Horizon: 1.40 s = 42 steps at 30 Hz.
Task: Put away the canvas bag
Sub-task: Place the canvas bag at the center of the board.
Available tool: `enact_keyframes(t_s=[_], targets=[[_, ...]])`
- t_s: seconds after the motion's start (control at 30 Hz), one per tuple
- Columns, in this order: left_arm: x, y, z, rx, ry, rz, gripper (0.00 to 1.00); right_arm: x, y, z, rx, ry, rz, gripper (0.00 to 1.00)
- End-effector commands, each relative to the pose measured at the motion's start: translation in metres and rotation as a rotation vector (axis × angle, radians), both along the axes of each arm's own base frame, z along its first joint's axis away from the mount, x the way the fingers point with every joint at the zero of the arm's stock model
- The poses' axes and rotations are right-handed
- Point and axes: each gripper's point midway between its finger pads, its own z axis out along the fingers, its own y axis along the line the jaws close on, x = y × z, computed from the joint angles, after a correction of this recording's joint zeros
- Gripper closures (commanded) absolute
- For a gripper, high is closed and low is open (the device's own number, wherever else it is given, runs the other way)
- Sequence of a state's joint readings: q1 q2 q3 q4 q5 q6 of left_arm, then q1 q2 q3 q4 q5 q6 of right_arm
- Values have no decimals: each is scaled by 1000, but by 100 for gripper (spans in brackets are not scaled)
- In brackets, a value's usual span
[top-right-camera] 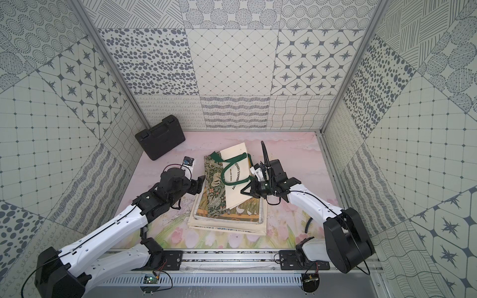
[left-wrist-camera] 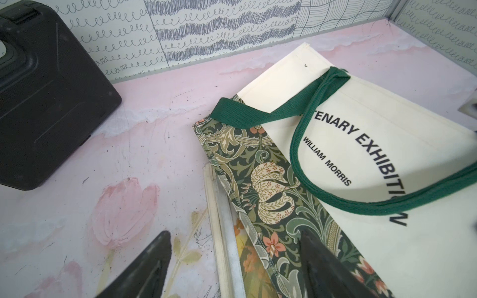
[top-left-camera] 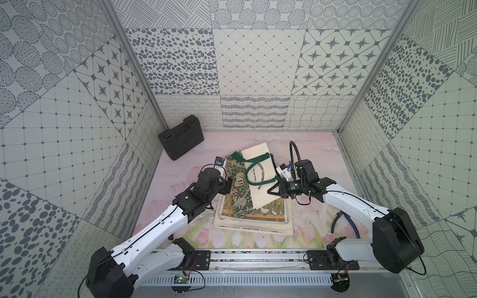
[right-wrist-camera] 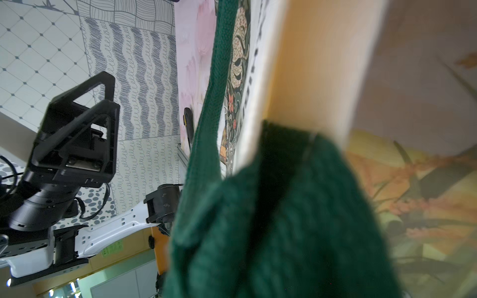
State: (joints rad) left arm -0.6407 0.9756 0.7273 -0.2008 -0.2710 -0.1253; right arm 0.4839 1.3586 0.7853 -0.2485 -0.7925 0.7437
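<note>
1. Right gripper (top-left-camera: 271, 191): jaws clamped on a green handle (right-wrist-camera: 284, 206) of the one canvas bag (top-left-camera: 255, 152).
2. Left gripper (left-wrist-camera: 232, 271): jaws wide, holding nothing, over the stack's edge.
3. Bag lies on one stack (top-left-camera: 253, 224) of folded bags, mid-table.
4. One black case (top-left-camera: 180, 140) sits in the far left corner.

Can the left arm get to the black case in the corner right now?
Probably yes. The left gripper is open and empty at the canvas bag's edge, and only bare table lies between it and the black case. Nothing blocks that path.
</note>
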Motion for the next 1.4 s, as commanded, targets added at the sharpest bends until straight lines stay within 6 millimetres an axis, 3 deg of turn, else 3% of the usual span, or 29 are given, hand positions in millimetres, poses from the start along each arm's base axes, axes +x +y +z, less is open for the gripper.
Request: enact_keyframes(t_s=[0.0, 0.1, 0.17, 0.33, 0.57, 0.8, 1.0, 1.37], targets=[[3, -1, 7, -32, -8, 5, 21, -2, 20, 3, 55, 25, 24, 100], [3, 0, 6, -27, -8, 7, 21, -9, 30, -4, 25, 49, 47, 99], [3, 0, 7, -28, -9, 7, 21, -14, 31, -14, -6, 100, 65, 91], [2, -1, 6, -31, -7, 4, 21, -21, 11, -42, -132, 143, 43, 80], [4, -10, -2, -36, 21, -27, 20, -10, -7, -56, -185, 143, -98, 64], [6, -22, -6, -42, 74, -68, 20, -1, -15, -49, -159, 45, -288, 63], [6, -24, -8, -54, 74, -69, 20, -1, -12, -21, -187, -194, -435, 51], [1, -21, -1, -69, 67, -69, 20, -8, -22, -53, -156, -63, -649, 52]])
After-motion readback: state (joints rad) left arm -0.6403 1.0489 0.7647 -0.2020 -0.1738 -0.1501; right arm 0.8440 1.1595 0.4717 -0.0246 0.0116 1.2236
